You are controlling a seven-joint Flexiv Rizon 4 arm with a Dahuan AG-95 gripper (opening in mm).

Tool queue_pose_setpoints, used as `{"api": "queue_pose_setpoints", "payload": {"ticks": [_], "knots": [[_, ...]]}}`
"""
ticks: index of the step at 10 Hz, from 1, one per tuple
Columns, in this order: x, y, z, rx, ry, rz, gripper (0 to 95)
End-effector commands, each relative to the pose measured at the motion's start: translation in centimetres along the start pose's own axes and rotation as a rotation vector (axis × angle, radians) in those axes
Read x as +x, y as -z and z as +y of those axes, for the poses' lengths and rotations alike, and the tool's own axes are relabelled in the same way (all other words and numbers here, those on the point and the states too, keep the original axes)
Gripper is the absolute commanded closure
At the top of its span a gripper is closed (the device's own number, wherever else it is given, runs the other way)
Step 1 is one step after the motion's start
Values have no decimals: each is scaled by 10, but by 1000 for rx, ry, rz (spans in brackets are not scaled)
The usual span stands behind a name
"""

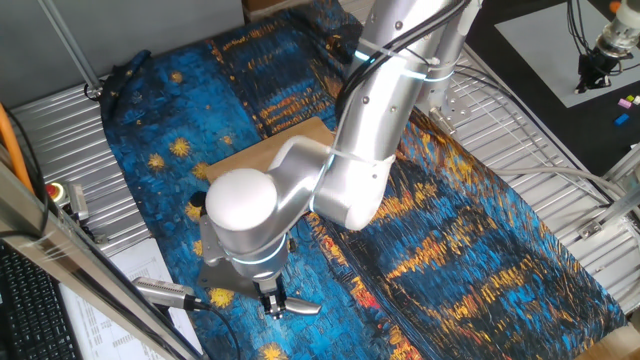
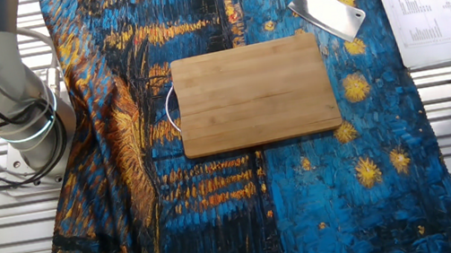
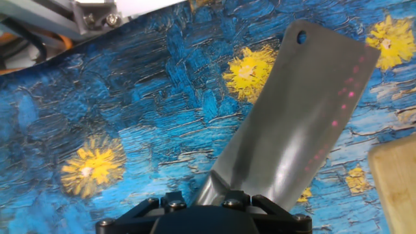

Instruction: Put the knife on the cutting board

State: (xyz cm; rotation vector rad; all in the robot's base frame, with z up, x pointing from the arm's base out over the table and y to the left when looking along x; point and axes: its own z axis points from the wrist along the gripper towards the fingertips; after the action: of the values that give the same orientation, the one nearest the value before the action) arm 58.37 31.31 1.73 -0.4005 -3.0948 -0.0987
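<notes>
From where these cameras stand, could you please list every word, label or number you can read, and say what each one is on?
No text can be read in any view.
Printed sheet beside the cloth: rows of print, too small to read.
Paper at the table edge: fine print, blurred.
Knife: no marking, only a hole and red light dots.
Cutting board: no label visible.

Arm bent low, wrist pointing down; fingers [image 1: 274,300] closed on knife [image 2: 328,14] handle end.
</notes>
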Motion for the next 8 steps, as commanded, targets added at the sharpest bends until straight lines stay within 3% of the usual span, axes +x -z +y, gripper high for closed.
{"api": "queue_pose_setpoints", "payload": {"ticks": [1, 5, 6, 7, 8], "knots": [[0, -2, 0, 4, 0, -7, 570], [7, -5, -4, 14, 6, 5, 570], [9, -5, -6, 14, 10, 5, 760], [10, -3, -7, 14, 11, 7, 760], [11, 4, -7, 20, 10, 39, 760]]}}
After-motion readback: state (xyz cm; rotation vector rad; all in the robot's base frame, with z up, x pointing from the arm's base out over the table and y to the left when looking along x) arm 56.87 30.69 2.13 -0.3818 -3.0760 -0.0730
